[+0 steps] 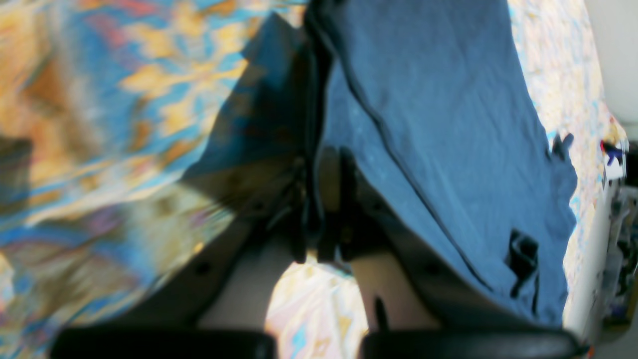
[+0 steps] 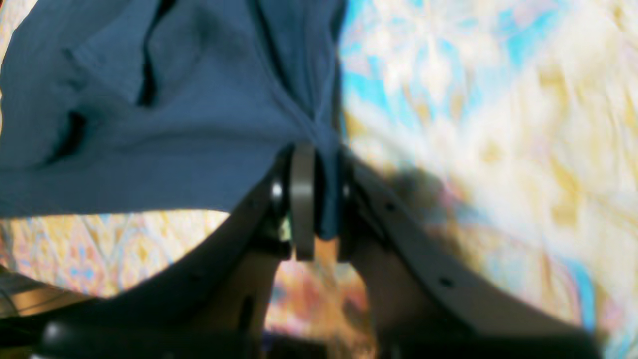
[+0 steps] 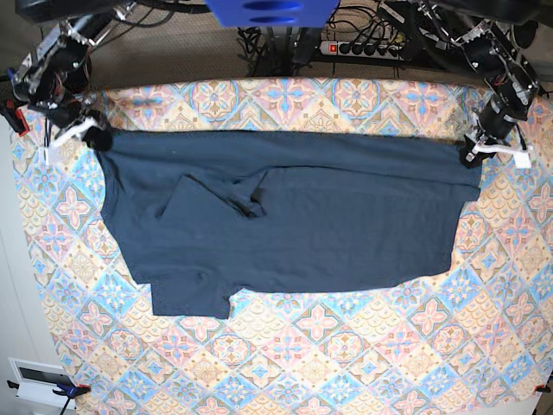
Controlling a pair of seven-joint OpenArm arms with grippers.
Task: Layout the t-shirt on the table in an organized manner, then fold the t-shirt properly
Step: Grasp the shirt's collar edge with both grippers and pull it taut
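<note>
Navy shirt [image 3: 285,225] is pinched by both the left gripper [image 3: 473,149] and right gripper [image 3: 93,136]; pull evenly, keeping the edge taut.

T-shirt [image 3: 285,216]: one, navy. Bench [image 3: 346,346]: one, under a patterned cloth. Arms: two, each with one hand, left hand [image 3: 473,151] and right hand [image 3: 86,131]. Power strip [image 3: 367,48]: one, behind the bench.

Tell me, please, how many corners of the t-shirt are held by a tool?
2. The right tool holds one far corner of the t-shirt, on the base view's left; the left tool holds the opposite far corner.
</note>
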